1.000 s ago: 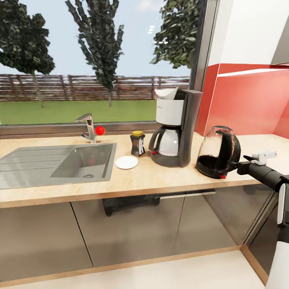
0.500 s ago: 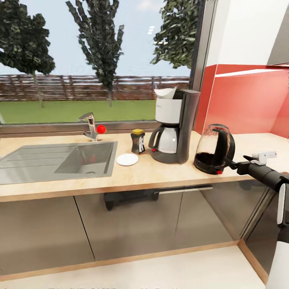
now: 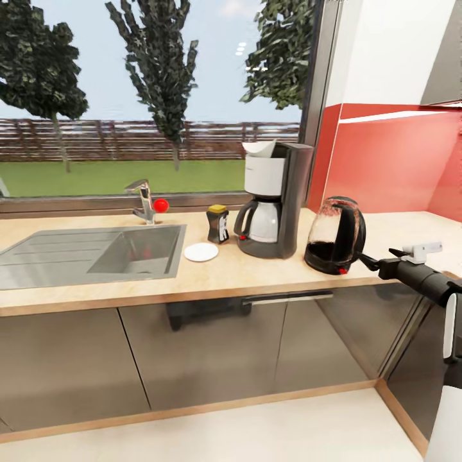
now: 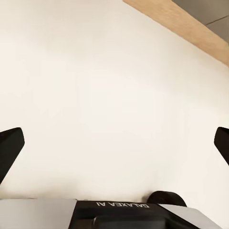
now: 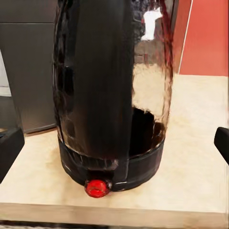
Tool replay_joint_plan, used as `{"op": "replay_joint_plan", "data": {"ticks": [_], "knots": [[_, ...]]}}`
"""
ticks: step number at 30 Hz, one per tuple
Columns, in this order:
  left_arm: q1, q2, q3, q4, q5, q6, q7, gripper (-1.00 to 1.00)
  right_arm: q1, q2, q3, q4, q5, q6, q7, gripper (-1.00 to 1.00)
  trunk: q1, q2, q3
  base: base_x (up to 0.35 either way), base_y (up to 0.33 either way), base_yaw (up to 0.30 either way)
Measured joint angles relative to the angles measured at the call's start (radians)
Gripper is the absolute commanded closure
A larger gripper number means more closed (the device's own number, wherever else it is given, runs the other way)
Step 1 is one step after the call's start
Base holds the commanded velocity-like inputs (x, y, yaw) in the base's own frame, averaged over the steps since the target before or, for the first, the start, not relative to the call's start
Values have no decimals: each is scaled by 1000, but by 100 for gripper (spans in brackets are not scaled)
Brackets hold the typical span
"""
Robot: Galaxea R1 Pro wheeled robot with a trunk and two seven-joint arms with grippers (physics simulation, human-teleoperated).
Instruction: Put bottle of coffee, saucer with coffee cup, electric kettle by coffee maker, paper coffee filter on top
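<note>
The coffee maker (image 3: 276,200) stands on the kitchen countertop (image 3: 244,277) with the paper coffee filter (image 3: 260,148) on top. Left of it are the bottle of coffee (image 3: 218,224) and the bare saucer (image 3: 201,251). The electric kettle (image 3: 333,235) stands upright to its right. My right gripper (image 3: 364,259) is open at counter height, just off the kettle's handle side. The right wrist view looks straight at the kettle (image 5: 114,95) and its red switch between the spread fingertips (image 5: 9,150). My left gripper (image 4: 114,145) is open over pale floor. The coffee cup is out of view.
A steel sink (image 3: 96,256) with a tap (image 3: 146,200) is set into the counter's left part. Glossy grey cabinet fronts (image 3: 212,346) run below, and a red wall (image 3: 391,160) backs the corner at the right. Another counter run (image 3: 417,224) goes on behind the kettle.
The whole head view has shifted: the counter things sit smaller and further left, so the camera has drawn back. The kettle stays on the counter, slightly further from my right gripper.
</note>
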Motion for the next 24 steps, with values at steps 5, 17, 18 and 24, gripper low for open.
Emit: {"op": "replay_joint_plan", "data": {"ticks": [5,17,18,24], "knots": [[0,0,0,0,0,0,0,-100,0,0,0,0,0,1,1,-100,0,0,0,-33,-25,0],[0,-1,0,0,0,0,1,-100,20,-2,-7,-1,-4,2,75,-100,0,0,0,-3,-2,0],[0,-1,0,0,0,0,1,-100,29,-3,-12,-1,-4,1,121,-100,0,0,0,0,0,0],[0,-1,0,0,0,-2,5,-100,84,-9,-137,-3,1,-58,323,-100,0,0,0,0,0,0]]}}
